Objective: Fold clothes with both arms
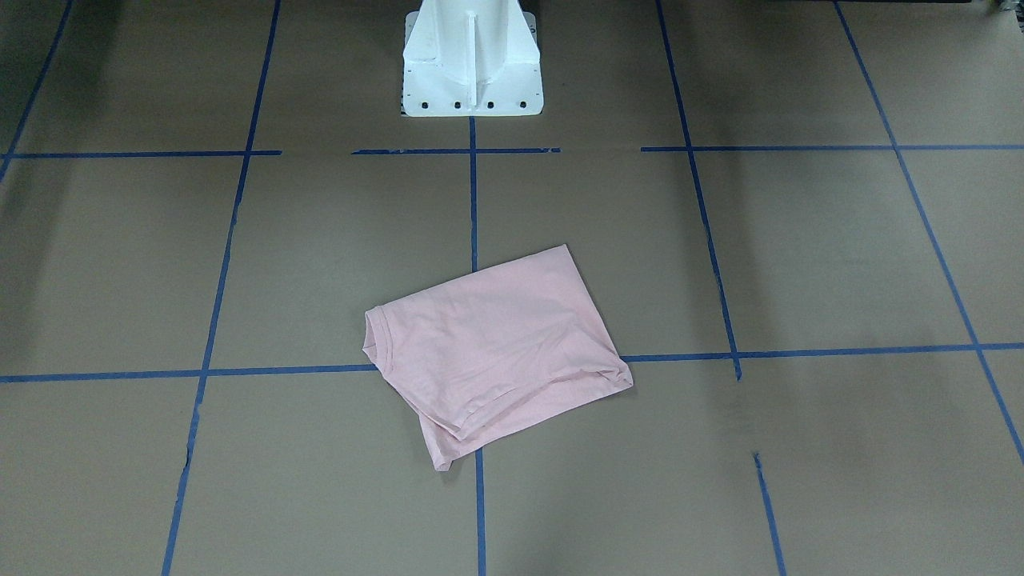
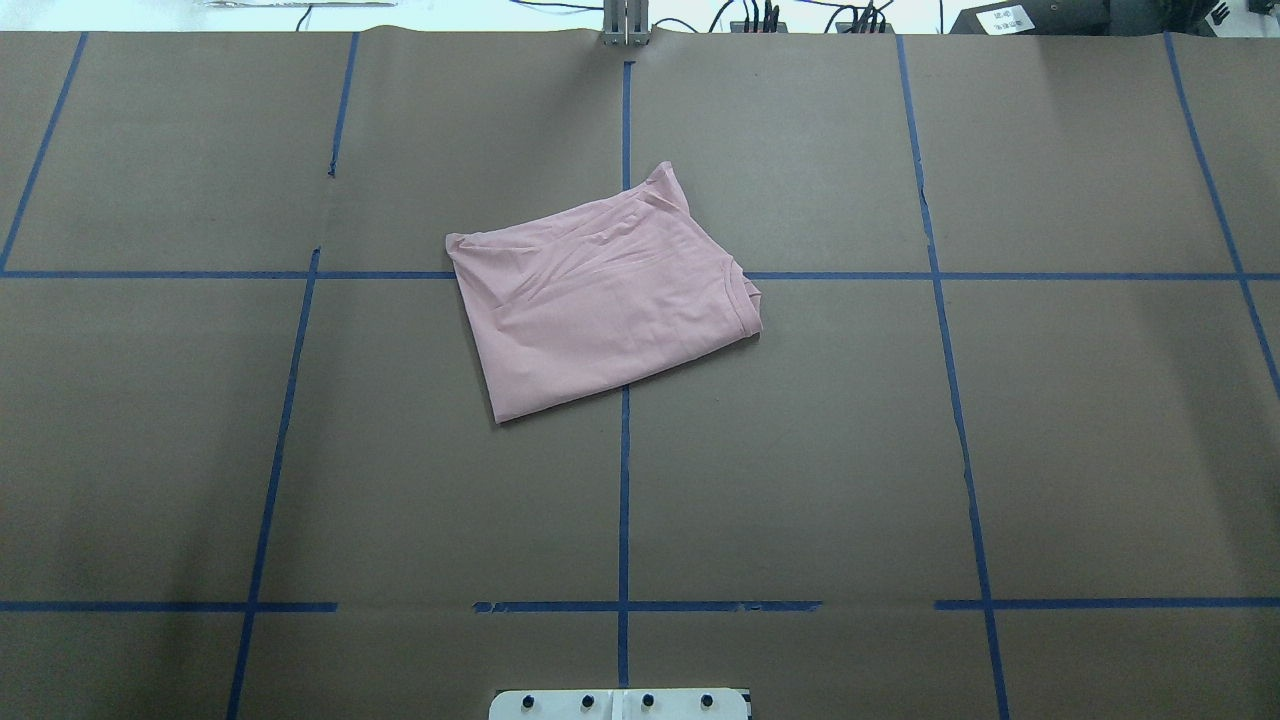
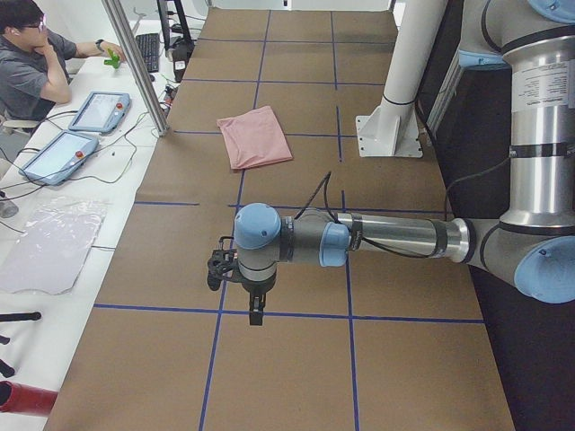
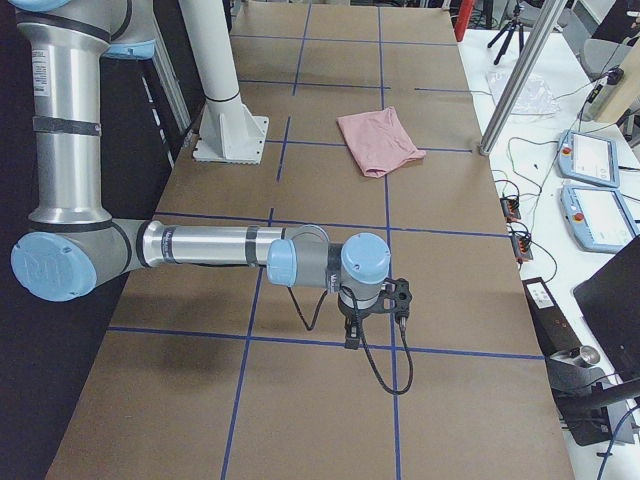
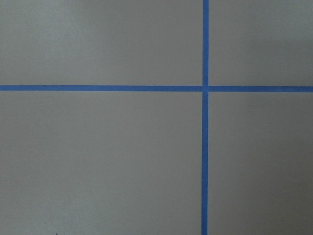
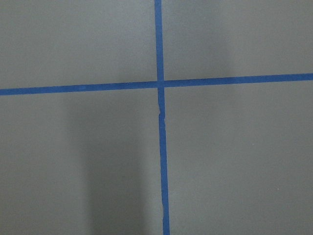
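The clothes are one pale pink T-shirt (image 2: 600, 300), folded into a slanted, roughly rectangular packet with its plain side up, lying flat at mid-table (image 1: 492, 348). Its ribbed collar shows at one edge. No arm touches it. My left arm stretches out low over the table's near end in the exterior left view, its gripper (image 3: 256, 314) pointing down, far from the shirt (image 3: 256, 136). In the exterior right view my right gripper (image 4: 352, 338) hangs the same way, well short of the shirt (image 4: 378, 140). I cannot tell whether either is open or shut. Both wrist views show only brown table and blue tape.
Blue tape lines (image 2: 624, 480) grid the brown table. The white pedestal (image 1: 470, 60) stands at the robot's side. A metal post (image 3: 135, 63), control tablets (image 3: 97, 112) and a seated person (image 3: 31, 67) are beside the table's far edge.
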